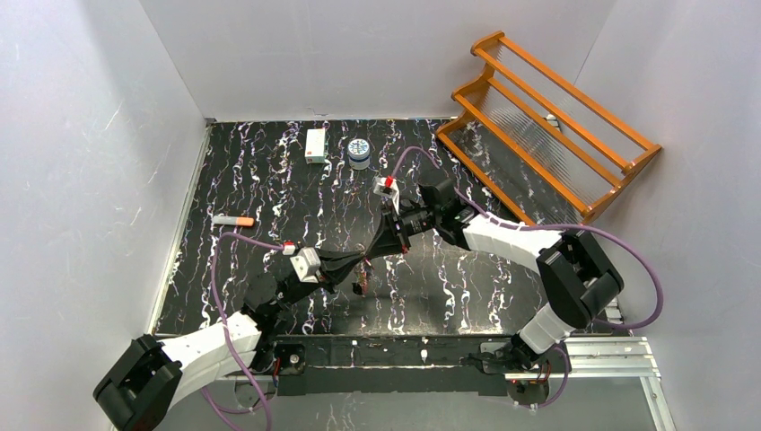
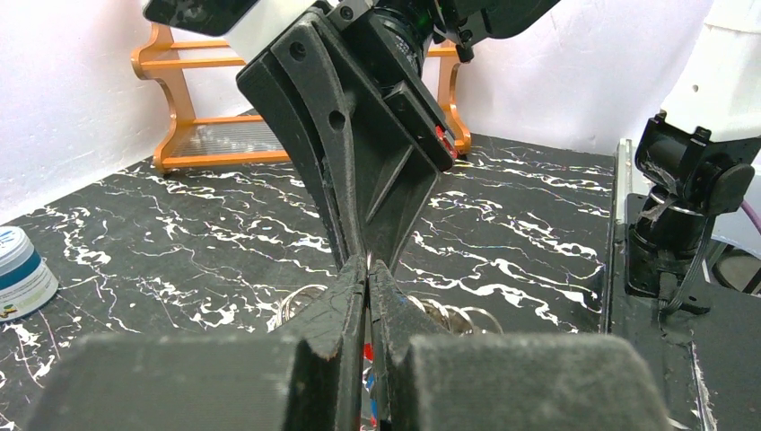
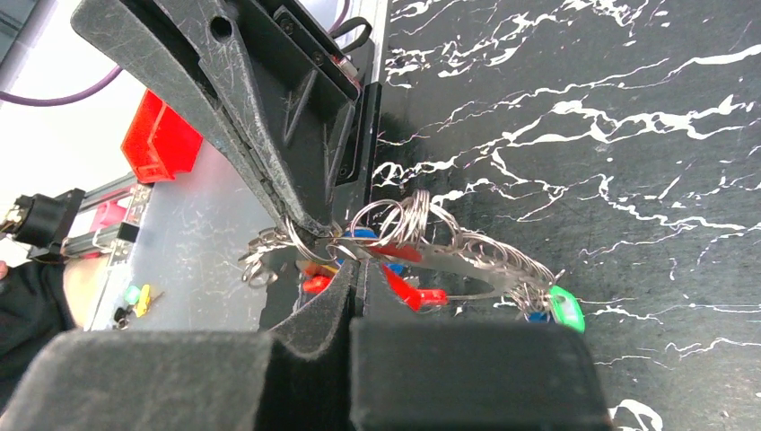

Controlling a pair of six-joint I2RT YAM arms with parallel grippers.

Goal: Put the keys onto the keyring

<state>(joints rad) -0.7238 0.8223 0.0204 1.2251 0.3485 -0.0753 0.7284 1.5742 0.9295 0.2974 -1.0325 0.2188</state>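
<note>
Top view: left gripper [image 1: 357,267] and right gripper [image 1: 373,253] meet tip to tip, each with jaws pressed together; keyring [image 1: 362,287] hangs just beneath them

Left wrist: silver loops show either side of the tips

Right wrist: both tips pinch the keyring; keys [image 3: 408,287] capped red, blue, green; the bunch's long axis trails right of the fingertips, slightly downward

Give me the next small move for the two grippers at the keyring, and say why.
Probably opening the right gripper while the left gripper stays shut: both are shut now, tips meeting at the keyring, with the capped keys bunched right there. Which strand each one pinches is unclear.
</note>
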